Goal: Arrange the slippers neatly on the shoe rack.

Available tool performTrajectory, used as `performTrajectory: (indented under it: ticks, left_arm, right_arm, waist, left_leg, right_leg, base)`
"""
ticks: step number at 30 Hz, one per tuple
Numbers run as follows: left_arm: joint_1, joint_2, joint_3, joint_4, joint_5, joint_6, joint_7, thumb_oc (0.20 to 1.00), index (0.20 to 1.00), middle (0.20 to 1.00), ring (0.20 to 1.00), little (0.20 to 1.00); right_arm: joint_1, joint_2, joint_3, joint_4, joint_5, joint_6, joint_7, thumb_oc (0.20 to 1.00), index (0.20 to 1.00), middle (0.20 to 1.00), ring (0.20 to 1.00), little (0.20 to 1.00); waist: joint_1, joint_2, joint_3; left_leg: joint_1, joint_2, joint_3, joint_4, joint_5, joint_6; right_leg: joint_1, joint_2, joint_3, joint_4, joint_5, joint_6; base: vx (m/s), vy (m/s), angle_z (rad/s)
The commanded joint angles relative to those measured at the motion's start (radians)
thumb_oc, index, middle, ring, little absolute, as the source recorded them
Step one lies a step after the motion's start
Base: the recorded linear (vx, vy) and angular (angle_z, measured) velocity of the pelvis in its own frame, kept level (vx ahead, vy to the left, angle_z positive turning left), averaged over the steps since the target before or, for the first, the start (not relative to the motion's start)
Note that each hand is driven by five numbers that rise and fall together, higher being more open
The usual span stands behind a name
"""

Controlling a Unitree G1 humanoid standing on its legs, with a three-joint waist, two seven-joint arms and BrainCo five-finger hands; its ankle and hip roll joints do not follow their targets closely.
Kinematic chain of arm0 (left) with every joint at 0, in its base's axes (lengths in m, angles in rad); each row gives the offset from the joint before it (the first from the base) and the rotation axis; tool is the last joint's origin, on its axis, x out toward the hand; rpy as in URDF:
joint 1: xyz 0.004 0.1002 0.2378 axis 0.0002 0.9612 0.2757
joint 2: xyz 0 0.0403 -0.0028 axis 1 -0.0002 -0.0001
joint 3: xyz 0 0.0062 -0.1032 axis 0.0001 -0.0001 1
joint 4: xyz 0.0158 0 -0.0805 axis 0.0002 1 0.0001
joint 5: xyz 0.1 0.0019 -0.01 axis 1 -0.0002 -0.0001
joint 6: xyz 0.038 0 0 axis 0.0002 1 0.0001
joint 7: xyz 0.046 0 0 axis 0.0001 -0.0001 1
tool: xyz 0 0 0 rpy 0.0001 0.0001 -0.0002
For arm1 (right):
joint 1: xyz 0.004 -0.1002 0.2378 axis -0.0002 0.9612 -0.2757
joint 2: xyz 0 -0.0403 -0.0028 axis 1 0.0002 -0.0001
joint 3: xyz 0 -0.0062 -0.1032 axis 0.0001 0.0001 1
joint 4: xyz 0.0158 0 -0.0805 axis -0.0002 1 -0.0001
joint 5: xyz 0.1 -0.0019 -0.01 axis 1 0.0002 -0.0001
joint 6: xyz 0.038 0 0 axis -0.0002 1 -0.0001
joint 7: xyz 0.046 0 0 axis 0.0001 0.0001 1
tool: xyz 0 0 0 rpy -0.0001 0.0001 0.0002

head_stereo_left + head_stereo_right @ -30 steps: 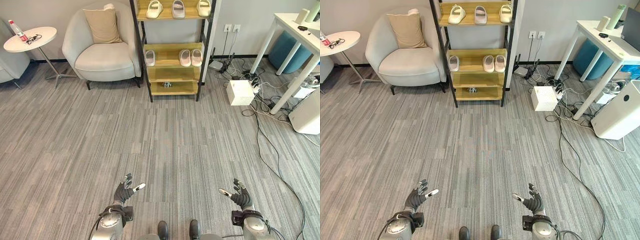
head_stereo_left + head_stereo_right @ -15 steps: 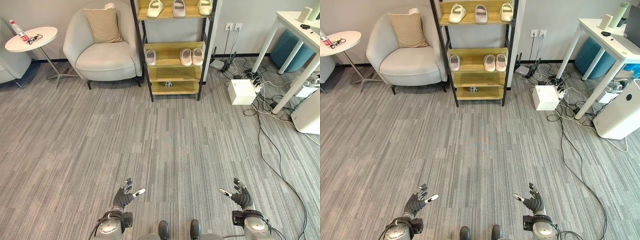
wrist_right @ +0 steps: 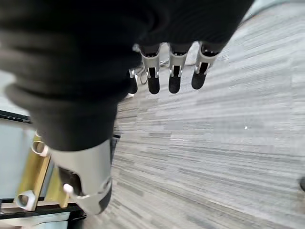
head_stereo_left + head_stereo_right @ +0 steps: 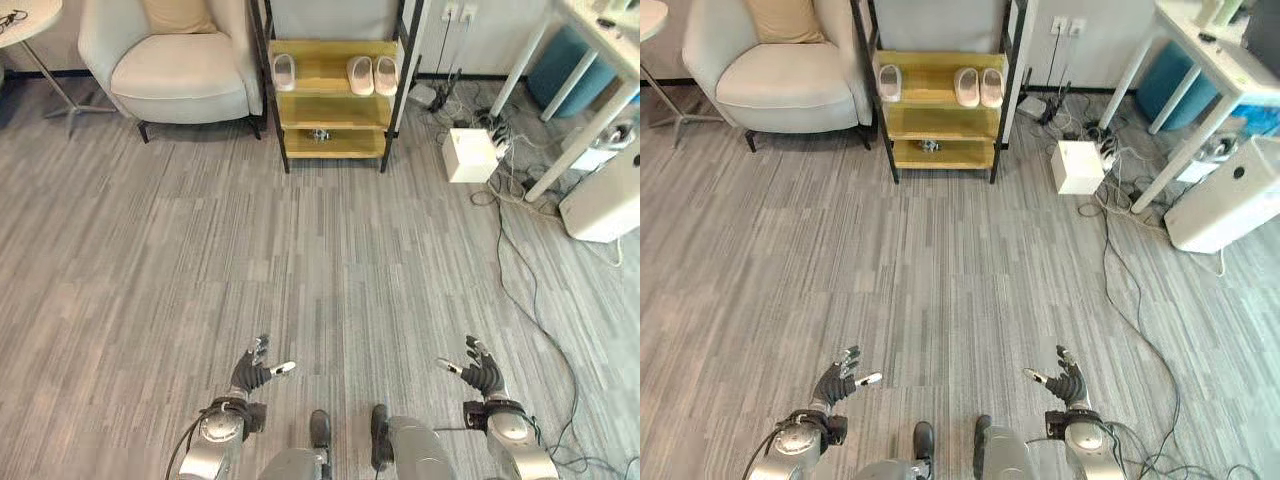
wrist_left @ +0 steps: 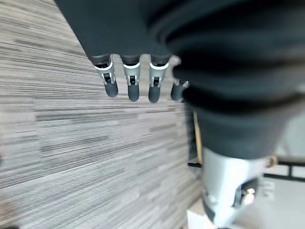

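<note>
Now | slippers (image 4: 372,75) on shoe rack (image 4: 333,95) (no legible writing) | hands empty

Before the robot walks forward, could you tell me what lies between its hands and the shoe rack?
In the left eye view, bare grey carpet lies between the left hand, right hand and shoe rack.

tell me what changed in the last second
The camera moved: the whole view tipped downward, so the top shelf left the picture. The three slippers sit as before on the shoe rack, one apart at left, two paired. Left robot hand and right robot hand stay open, holding nothing.
</note>
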State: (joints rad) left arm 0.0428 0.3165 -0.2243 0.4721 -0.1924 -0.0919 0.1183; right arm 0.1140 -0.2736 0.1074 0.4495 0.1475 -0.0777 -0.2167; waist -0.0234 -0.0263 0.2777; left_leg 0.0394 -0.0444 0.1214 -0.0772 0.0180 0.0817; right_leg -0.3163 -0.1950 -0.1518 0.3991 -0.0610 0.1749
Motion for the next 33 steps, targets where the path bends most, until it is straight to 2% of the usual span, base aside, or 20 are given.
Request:
performTrajectory:
  ticks: [1, 4, 8, 9, 11, 14, 15, 16, 19, 21, 22, 24, 25, 27, 28, 29, 30, 31, 32, 33]
  left_arm:
    - [-0.002, 0.017, 0.026, -0.088, 0.033, -0.057, 0.006, 1.0, 1.0, 1.0, 1.0, 1.0]
    - [-0.032, 0.024, 0.025, -0.101, 0.076, -0.069, 0.016, 1.0, 1.0, 1.0, 1.0, 1.0]
    - [-0.021, 0.001, 0.04, -0.124, 0.04, -0.087, 0.028, 1.0, 1.0, 1.0, 1.0, 1.0]
    - [-0.017, -0.007, 0.048, -0.131, 0.02, -0.088, 0.034, 1.0, 1.0, 1.0, 1.0, 1.0]
    - [-0.006, -0.018, 0.063, -0.147, -0.03, -0.098, 0.038, 1.0, 1.0, 1.0, 1.0, 1.0]
    - [-0.019, -0.027, 0.075, -0.163, -0.078, -0.1, 0.052, 1.0, 1.0, 1.0, 1.0, 1.0]
    - [-0.017, -0.027, 0.08, -0.168, -0.085, -0.102, 0.055, 1.0, 1.0, 1.0, 1.0, 1.0]
    - [-0.029, -0.028, 0.087, -0.171, -0.082, -0.1, 0.065, 1.0, 1.0, 1.0, 1.0, 1.0]
    - [-0.025, -0.028, 0.083, -0.175, -0.074, -0.096, 0.064, 1.0, 1.0, 1.0, 1.0, 1.0]
    - [-0.024, -0.029, 0.075, -0.178, -0.061, -0.09, 0.065, 1.0, 1.0, 1.0, 1.0, 1.0]
    - [-0.03, -0.025, 0.07, -0.178, -0.043, -0.082, 0.073, 1.0, 1.0, 1.0, 1.0, 1.0]
    - [-0.023, -0.021, 0.073, -0.183, -0.041, -0.083, 0.072, 1.0, 1.0, 1.0, 1.0, 1.0]
    - [0.019, -0.019, 0.087, -0.198, -0.044, -0.08, 0.058, 1.0, 1.0, 1.0, 1.0, 1.0]
    - [0.043, 0.001, 0.093, -0.205, -0.042, -0.074, 0.04, 1.0, 1.0, 1.0, 1.0, 1.0]
    - [0.048, 0.016, 0.098, -0.207, -0.038, -0.071, 0.032, 1.0, 1.0, 1.0, 1.0, 1.0]
    - [0.055, 0.024, 0.1, -0.214, -0.038, -0.07, 0.029, 1.0, 1.0, 1.0, 1.0, 1.0]
    - [0.058, 0.027, 0.102, -0.213, -0.038, -0.068, 0.028, 1.0, 1.0, 1.0, 1.0, 1.0]
    - [0.064, 0.028, 0.105, -0.213, -0.037, -0.067, 0.028, 1.0, 1.0, 1.0, 1.0, 1.0]
    - [0.06, 0.027, 0.112, -0.211, -0.039, -0.07, 0.029, 1.0, 1.0, 1.0, 1.0, 1.0]
    - [0.06, 0.026, 0.112, -0.211, -0.039, -0.07, 0.029, 1.0, 1.0, 1.0, 1.0, 1.0]
  right_arm:
    - [-0.036, -0.019, -0.015, -0.025, -0.002, -0.028, -0.014, 1.0, 1.0, 1.0, 1.0, 1.0]
    - [-0.021, -0.02, -0.029, -0.03, -0.004, -0.031, -0.017, 1.0, 1.0, 1.0, 1.0, 1.0]
    - [0.029, -0.032, -0.047, -0.039, -0.008, -0.042, -0.011, 1.0, 1.0, 1.0, 1.0, 1.0]
    - [0.03, -0.039, -0.052, -0.035, -0.004, -0.046, -0.009, 1.0, 1.0, 1.0, 1.0, 1.0]
    - [0.04, -0.046, -0.058, -0.042, 0.022, -0.061, 0.0, 1.0, 1.0, 1.0, 1.0, 1.0]
    - [0.029, -0.066, -0.064, -0.047, 0.044, -0.075, -0.009, 1.0, 1.0, 1.0, 1.0, 1.0]
    - [0.028, -0.07, -0.067, -0.049, 0.041, -0.068, -0.01, 1.0, 1.0, 1.0, 1.0, 1.0]
    - [0.018, -0.073, -0.073, -0.038, 0.063, -0.067, -0.019, 1.0, 1.0, 1.0, 1.0, 1.0]
    - [0.019, -0.078, -0.074, -0.028, 0.064, -0.072, -0.019, 1.0, 1.0, 1.0, 1.0, 1.0]
    - [0.018, -0.081, -0.074, -0.021, 0.062, -0.071, -0.025, 1.0, 1.0, 1.0, 1.0, 1.0]
    - [0.012, -0.082, -0.073, -0.006, 0.06, -0.066, -0.045, 1.0, 1.0, 1.0, 1.0, 1.0]
    - [0.013, -0.079, -0.069, -0.008, 0.059, -0.064, -0.043, 1.0, 1.0, 1.0, 1.0, 1.0]
    - [0.017, -0.063, -0.056, -0.009, 0.038, -0.057, -0.024, 1.0, 1.0, 1.0, 1.0, 1.0]
    - [0.016, -0.036, -0.041, -0.014, 0.031, -0.047, 0.001, 1.0, 1.0, 1.0, 1.0, 1.0]
    - [0.008, -0.027, -0.03, -0.015, 0.018, -0.04, 0.012, 1.0, 1.0, 1.0, 1.0, 1.0]
    - [-0.008, -0.02, -0.019, -0.009, 0.005, -0.035, 0.012, 1.0, 1.0, 1.0, 1.0, 1.0]
    - [-0.011, -0.015, -0.018, -0.007, 0.003, -0.037, 0.012, 1.0, 1.0, 1.0, 1.0, 1.0]
    - [-0.006, -0.004, -0.02, -0.012, 0.001, -0.035, 0.014, 1.0, 1.0, 1.0, 1.0, 1.0]
    - [-0.008, -0.006, -0.026, -0.011, 0.004, -0.032, 0.011, 1.0, 1.0, 1.0, 1.0, 1.0]
    - [-0.008, -0.007, -0.026, -0.012, 0.004, -0.032, 0.012, 1.0, 1.0, 1.0, 1.0, 1.0]
  waist:
    - [-0.01, 0.001, 0.001]
    - [-0.048, -0.005, 0.002]
    - [-0.074, 0.006, -0.019]
    - [-0.081, 0.016, -0.023]
    - [-0.081, 0.027, -0.023]
    - [-0.061, 0.01, 0.006]
    - [-0.056, 0.002, 0.01]
    - [-0.026, -0.021, 0.016]
    - [-0.015, -0.013, 0.013]
    - [0.002, 0.004, 0.007]
    - [0.025, 0.003, 0.001]
    - [0.034, 0.0, -0.006]
    - [0.045, -0.002, -0.04]
    - [0.053, -0.036, -0.063]
    - [0.057, -0.047, -0.066]
    - [0.057, -0.043, -0.059]
    - [0.057, -0.041, -0.057]
    - [0.049, -0.022, -0.046]
    - [0.037, -0.01, -0.034]
    - [0.033, -0.008, -0.029]
  left_leg:
    - [0.124, 0.071, -0.015, -0.01, -0.144, -0.094]
    - [0.188, 0.068, -0.028, -0.01, -0.199, -0.117]
    - [0.242, 0.089, -0.054, -0.01, -0.229, -0.136]
    - [0.247, 0.11, -0.052, 0.004, -0.208, -0.15]
    - [0.171, 0.141, -0.056, 0.179, -0.139, -0.181]
    - [0.011, 0.117, -0.111, 0.482, -0.022, -0.201]
    - [-0.022, 0.116, -0.105, 0.536, -0.01, -0.2]
    - [-0.155, 0.101, -0.081, 0.476, -0.071, -0.161]
    - [-0.167, 0.106, -0.075, 0.341, -0.081, -0.153]
    - [-0.213, 0.138, -0.069, 0.173, 0.015, -0.161]
    - [-0.286, 0.154, -0.037, -0.006, 0.089, -0.178]
    - [-0.29, 0.15, -0.035, -0.007, 0.094, -0.178]
    - [-0.258, 0.14, -0.04, 0.003, 0.135, -0.171]
    - [-0.226, 0.115, -0.017, 0.037, 0.103, -0.14]
    - [-0.195, 0.096, 0.003, 0.046, 0.062, -0.114]
    - [-0.161, 0.079, 0.017, 0.05, 0.026, -0.088]
    - [-0.142, 0.074, 0.026, 0.048, 0.01, -0.078]
    - [-0.085, 0.074, 0.031, 0.028, -0.016, -0.068]
    - [-0.039, 0.073, 0.034, 0.006, -0.036, -0.076]
    - [-0.033, 0.073, 0.029, 0.006, -0.039, -0.077]
  right_leg:
    - [0.136, -0.012, -0.037, -0.22, 0.101, 0.029]
    - [0.086, 0.003, -0.045, -0.406, 0.167, 0.048]
    - [0.11, 0.032, -0.01, -0.412, 0.179, 0.027]
    - [0.119, 0.045, -0.006, -0.404, 0.169, 0.013]
    - [0.157, 0.068, -0.012, -0.4, 0.13, -0.024]
    - [0.222, 0.081, -0.006, -0.409, 0.083, -0.079]
    - [0.237, 0.079, -0.007, -0.41, 0.067, -0.088]
    - [0.317, 0.081, 0.019, -0.434, 0.014, -0.097]
    - [0.344, 0.087, 0.024, -0.444, -0.007, -0.086]
    - [0.393, 0.101, 0.018, -0.457, -0.038, -0.08]
    - [0.476, 0.107, 0.015, -0.47, -0.078, -0.076]
    - [0.49, 0.108, 0.025, -0.468, -0.085, -0.073]
    - [0.524, 0.102, 0.064, -0.437, -0.108, -0.061]
    - [0.504, 0.067, 0.098, -0.343, -0.096, -0.035]
    - [0.447, 0.048, 0.106, -0.232, -0.056, -0.005]
    - [0.384, 0.021, 0.09, -0.116, 0.031, 0.027]
    - [0.355, 0.008, 0.08, -0.064, 0.074, 0.039]
    - [0.272, -0.006, 0.058, 0.012, 0.113, 0.034]
    - [0.215, -0.018, 0.002, -0.065, 0.077, 0.012]
    - [0.226, -0.017, -0.004, -0.067, 0.074, 0.012]
  base:
    - [0.32, -0.111, -0.05]
    - [0.42, -0.152, 0.05]
    - [0.36, -0.202, 0.4]
    - [0.3, -0.26, 0.56]
    - [0.23, -0.271, 0.32]
    - [0.19, -0.256, 0.12]
    - [0.59, -0.294, -0.16]
    - [0.5, -0.175, -0.18]
    - [0.34, 0.002, 0.02]
    - [0.51, 0.108, -0.36]
    - [0.53, 0.096, -0.24]
    - [0.55, 0.184, -0.2]
    - [0.78, 0.357, -0.62]
    - [0.63, 0.33, -1.21]
    - [0.38, 0.269, -0.88]
    - [0.35, 0.249, -0.28]
    - [0.36, 0.236, 0.01]
    - [0.44, 0.167, 0.23]
    - [0.37, 0.112, 0.22]
    - [0.46, -0.005, 0.47]
